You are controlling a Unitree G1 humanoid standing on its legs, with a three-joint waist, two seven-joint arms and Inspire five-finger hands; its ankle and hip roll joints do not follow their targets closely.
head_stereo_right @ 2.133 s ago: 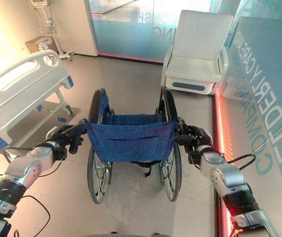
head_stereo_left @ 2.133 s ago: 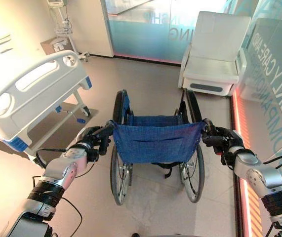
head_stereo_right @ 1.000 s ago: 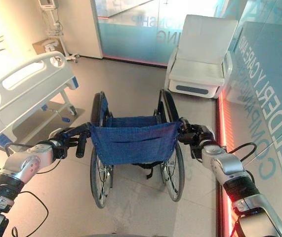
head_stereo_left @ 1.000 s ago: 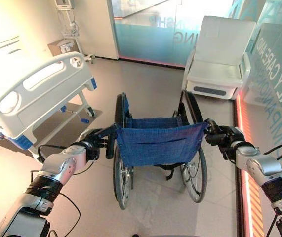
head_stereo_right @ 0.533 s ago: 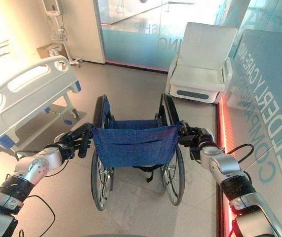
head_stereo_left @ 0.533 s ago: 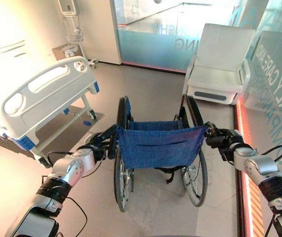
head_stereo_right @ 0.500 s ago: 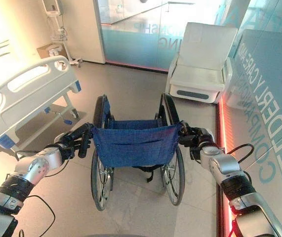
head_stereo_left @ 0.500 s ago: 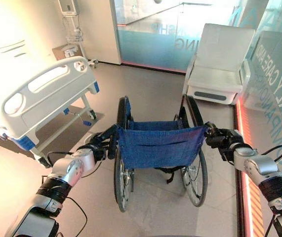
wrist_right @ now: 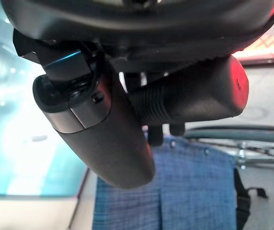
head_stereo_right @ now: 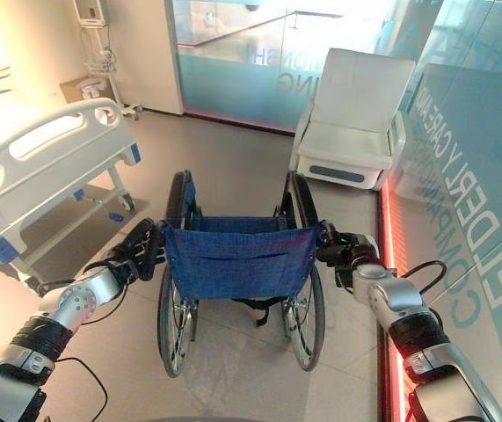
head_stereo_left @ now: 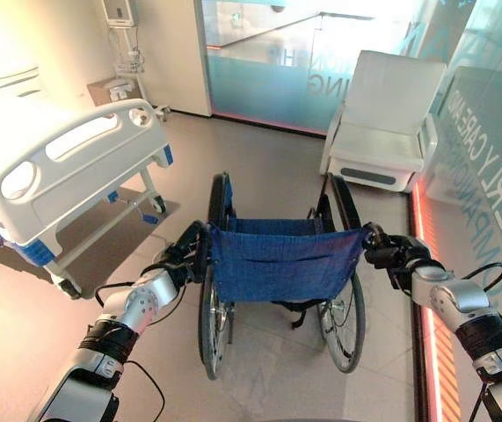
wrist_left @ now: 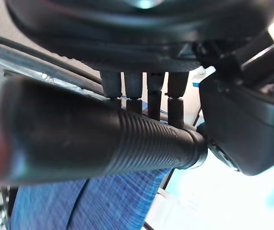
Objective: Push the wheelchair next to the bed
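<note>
A wheelchair with a blue fabric backrest stands in the middle of the floor, its back toward me. My left hand is curled round the wheelchair's left push handle. On the other side my right hand grips the right push handle. The hospital bed, white with blue corner bumpers, stands ahead on the left, its footboard well under a wheelchair's width from the chair's left wheel.
A white recliner chair stands ahead on the right, by a glass partition. A glass wall with lettering runs along the right side, with a red light strip at its foot. A medical stand is in the far left corner.
The view has tilted up slightly; the wheelchair has hardly moved. My left hand has closed in tighter on the left handle. The right hand keeps its grip.
</note>
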